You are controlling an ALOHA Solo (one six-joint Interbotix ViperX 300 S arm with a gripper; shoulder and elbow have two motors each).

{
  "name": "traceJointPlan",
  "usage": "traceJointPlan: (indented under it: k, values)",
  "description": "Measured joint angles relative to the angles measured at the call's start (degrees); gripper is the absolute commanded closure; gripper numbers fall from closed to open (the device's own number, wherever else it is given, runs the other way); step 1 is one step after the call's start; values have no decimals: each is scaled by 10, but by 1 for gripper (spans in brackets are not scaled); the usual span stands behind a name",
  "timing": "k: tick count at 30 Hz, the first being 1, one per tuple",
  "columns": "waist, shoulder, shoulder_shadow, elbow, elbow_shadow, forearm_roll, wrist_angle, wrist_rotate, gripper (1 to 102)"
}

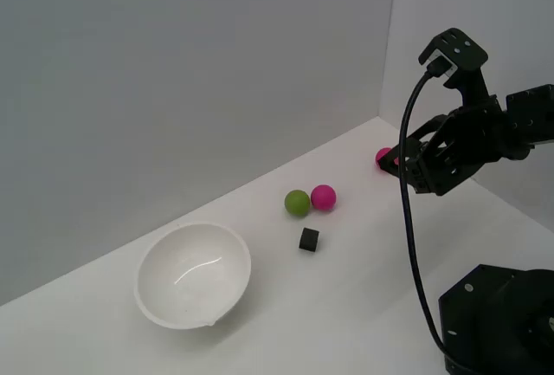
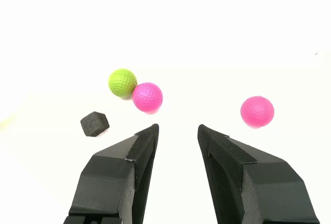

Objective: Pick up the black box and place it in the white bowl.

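Observation:
The black box [image 1: 309, 239] is a small matte cube resting on the white table, just in front of a green ball and a pink ball. It also shows in the wrist view [image 2: 94, 123], off to the side of the fingers. The white bowl [image 1: 194, 275] sits on the table toward the exterior view's left and is empty. My gripper [image 1: 409, 160] hangs in the air at the exterior view's right, well away from the box. In the wrist view the gripper [image 2: 178, 129] is open and empty.
A green ball [image 1: 297, 203] and a pink ball [image 1: 323, 197] touch each other behind the box. A second pink ball [image 1: 383, 158] lies near the back wall, partly hidden by the arm. The arm's black base [image 1: 498, 319] stands at the lower right.

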Motion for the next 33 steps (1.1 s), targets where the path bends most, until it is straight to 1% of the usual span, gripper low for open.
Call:
traceJointPlan:
  k: [14,17,21,23,27,29,33]
  values:
    - [0,11,12,0,0,0,0,0,59]
    - [0,11,12,-12,-13,0,8,0,54]
    - [-4,8,9,-46,-46,0,31,0,45]
    - [-10,4,5,-56,-57,0,44,0,45]
    - [-25,4,4,-69,-69,-4,57,0,44]
    - [-36,3,4,-69,-70,-11,66,0,44]
    - [-55,-2,-1,-75,-75,-13,69,-6,44]
